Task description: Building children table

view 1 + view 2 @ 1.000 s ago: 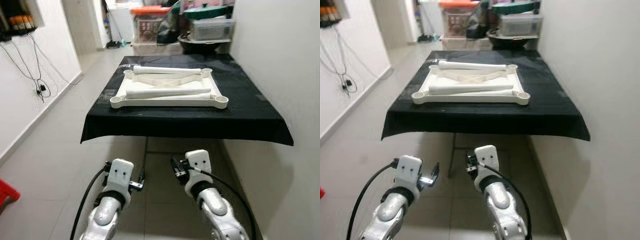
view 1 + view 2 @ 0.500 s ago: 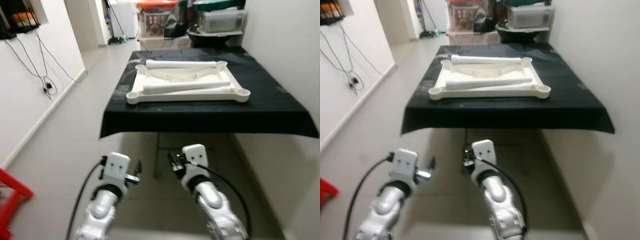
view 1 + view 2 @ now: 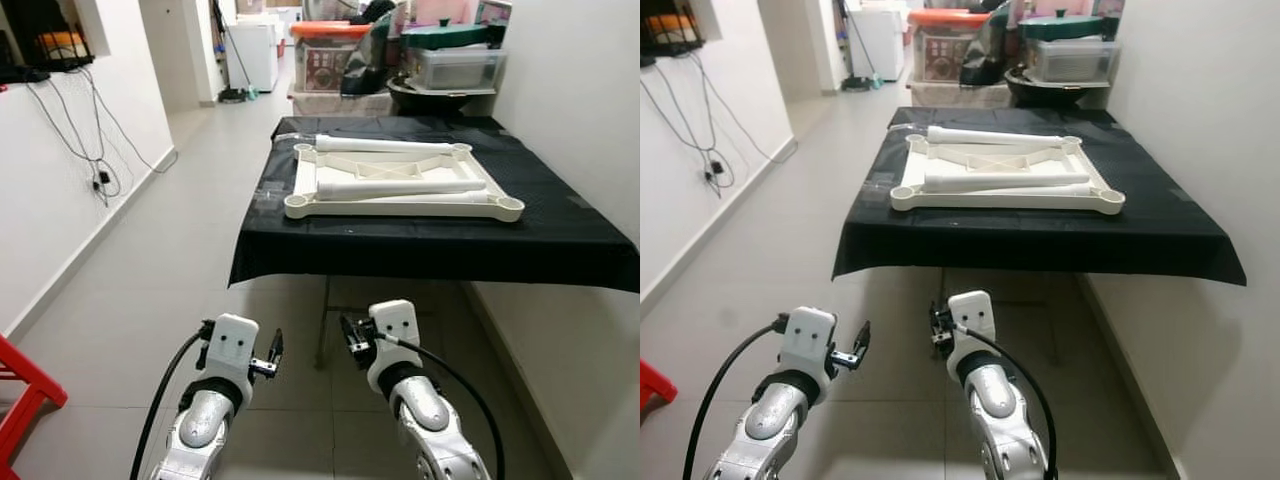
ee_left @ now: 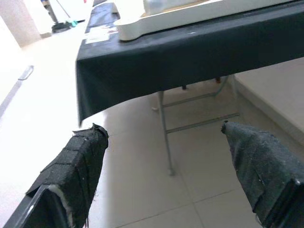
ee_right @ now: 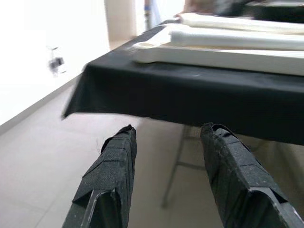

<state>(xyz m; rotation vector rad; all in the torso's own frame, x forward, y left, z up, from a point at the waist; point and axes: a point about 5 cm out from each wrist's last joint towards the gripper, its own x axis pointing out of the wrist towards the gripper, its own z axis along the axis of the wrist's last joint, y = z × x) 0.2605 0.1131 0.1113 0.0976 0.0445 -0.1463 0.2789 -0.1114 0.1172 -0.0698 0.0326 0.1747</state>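
White tabletop frame (image 3: 404, 185) with leg tubes (image 3: 400, 187) lies on the black-draped table (image 3: 440, 235).
In front of the table's front edge, left gripper (image 4: 166, 156) and right gripper (image 5: 166, 156) hang with fingers apart.

A plain black cloth (image 3: 560, 235) covers the table. On it lies a cream-white tabletop frame (image 3: 400, 204) with cream-white legs (image 3: 400, 187). The floor (image 3: 150, 260) is pale grey tile. A red stool (image 3: 25, 385) stands at the floor's left edge.
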